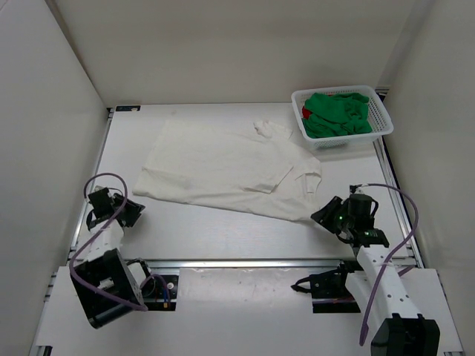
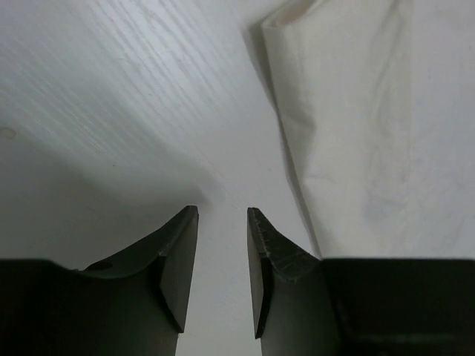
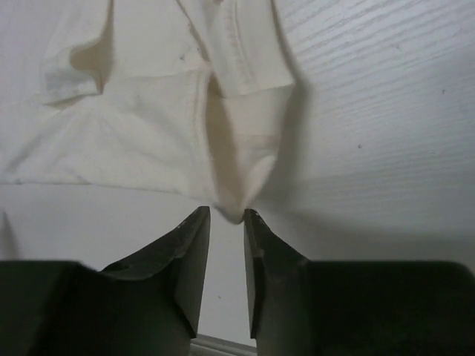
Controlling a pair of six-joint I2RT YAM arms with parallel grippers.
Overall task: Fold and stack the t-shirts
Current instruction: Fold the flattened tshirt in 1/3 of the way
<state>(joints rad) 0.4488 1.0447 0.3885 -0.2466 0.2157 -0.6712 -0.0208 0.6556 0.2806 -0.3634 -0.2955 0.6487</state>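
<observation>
Top view: cream shirt lies spread on the table; green shirt sits in the basket.
Left gripper hangs over bare table just beside the cream shirt's edge, jaws narrowly apart, empty; right gripper jaws narrowly apart, a cloth fold's tip at their tips.
</observation>
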